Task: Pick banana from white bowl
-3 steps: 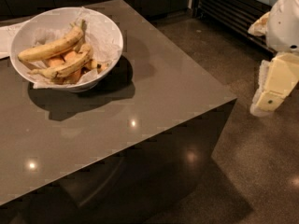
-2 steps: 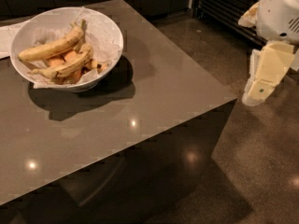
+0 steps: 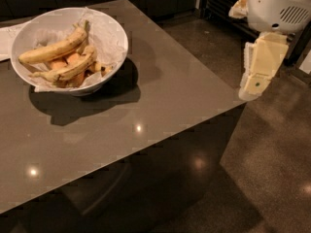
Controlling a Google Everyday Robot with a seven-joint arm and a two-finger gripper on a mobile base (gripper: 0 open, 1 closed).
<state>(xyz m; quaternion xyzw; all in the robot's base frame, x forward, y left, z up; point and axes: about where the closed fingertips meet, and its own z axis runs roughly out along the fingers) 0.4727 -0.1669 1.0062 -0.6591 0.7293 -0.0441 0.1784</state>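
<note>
Banana (image 3: 70,71) lies in white bowl (image 3: 114,33); claw (image 3: 253,86) hangs beyond table (image 3: 170,96) edge.

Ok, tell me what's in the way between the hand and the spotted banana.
Nothing visible on the table stands between them. The hand hangs past the table's right edge; the banana lies in the white bowl at the far left, so only the bowl's rim must be cleared. A brighter banana lies just behind it.

Dark glossy table (image 3: 160,96) with light spots reflected on it, and a white sheet of paper (image 3: 7,39) at its far left edge. A cleaner yellow banana (image 3: 53,50) lies on top, orange chunks (image 3: 65,62) just under it. Shiny brown floor (image 3: 272,149) on the right. The gripper (image 3: 250,91) hangs there, just off the table's edge.
</note>
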